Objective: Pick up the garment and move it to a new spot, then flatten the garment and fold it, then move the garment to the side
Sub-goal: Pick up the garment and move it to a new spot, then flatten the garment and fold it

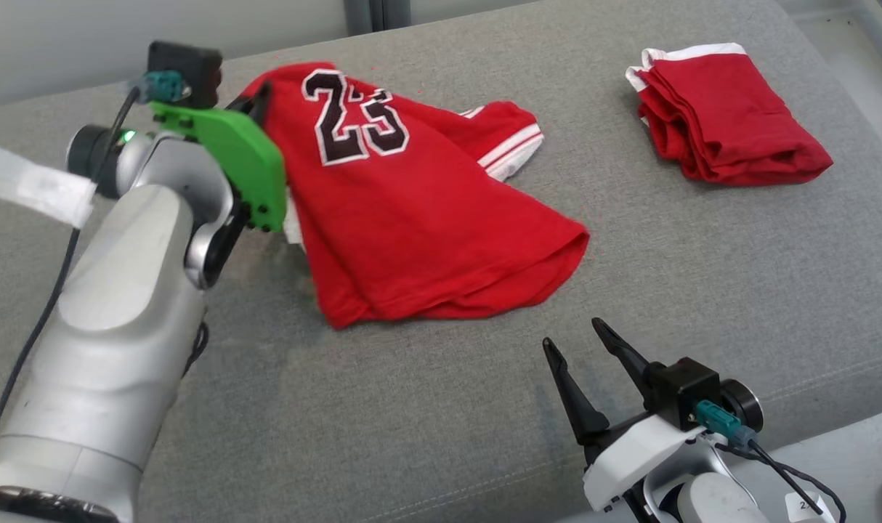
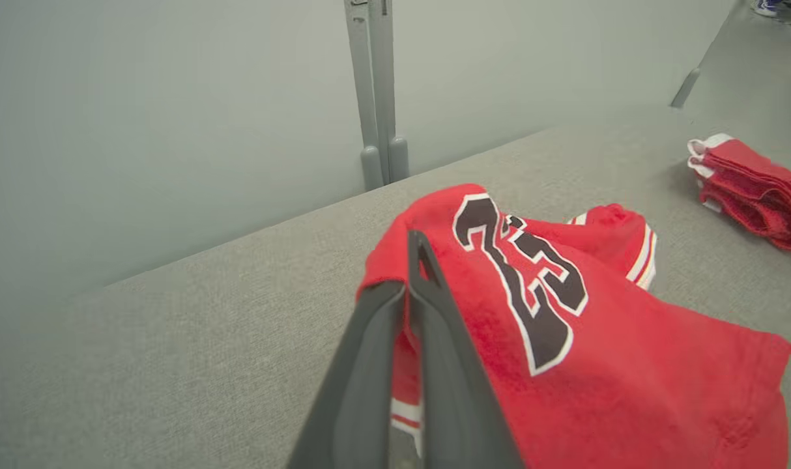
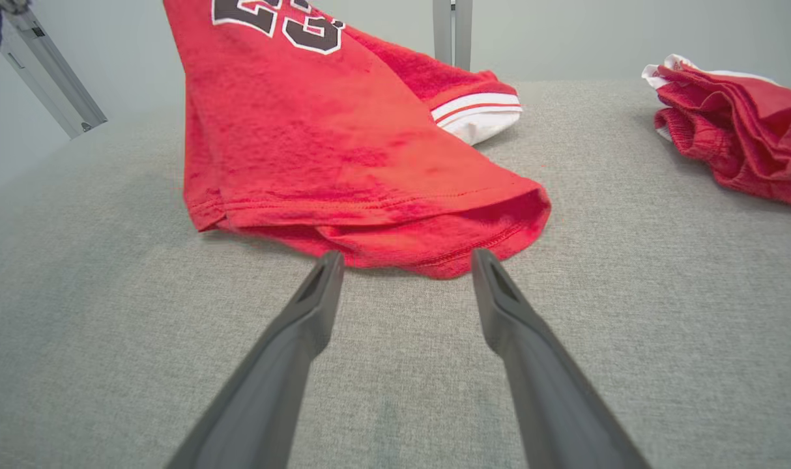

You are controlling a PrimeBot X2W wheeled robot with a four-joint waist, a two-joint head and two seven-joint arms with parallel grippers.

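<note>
Grey upholstered surface (image 1: 702, 290), woven cloth cover, set against a pale wall (image 2: 174, 130) with a grey upright post (image 2: 376, 98).

Item 1. Red jersey (image 1: 412, 218), number 23 in black with white outline, striped white trim at the sleeve. Location: left-centre of the surface. The upper edge is raised; the body slopes down, and the hem and one sleeve lie on the cloth cover.

Item 2. Left gripper (image 2: 408, 286). Fingers pressed together on the jersey's upper edge, cloth pinched between them.

Item 3. Right gripper (image 1: 572, 332). Fingers spread wide, nothing between them, low over the surface just short of the jersey hem.

Item 4. Folded red garment (image 1: 724, 116), white trim, far right of the surface, well apart from the jersey.

Progress, as judged: the pick-up is under way, with only one edge lifted. Moving the jersey to a new spot, flattening, folding and setting aside all remain.

Notes by view: the left wrist view shows the pinch itself, with trim hanging beyond, seen low between the fingers; in the head view a green bracket covers it. The right wrist view shows the hem as two layers gaping open. The head view alone gives both arms together.
</note>
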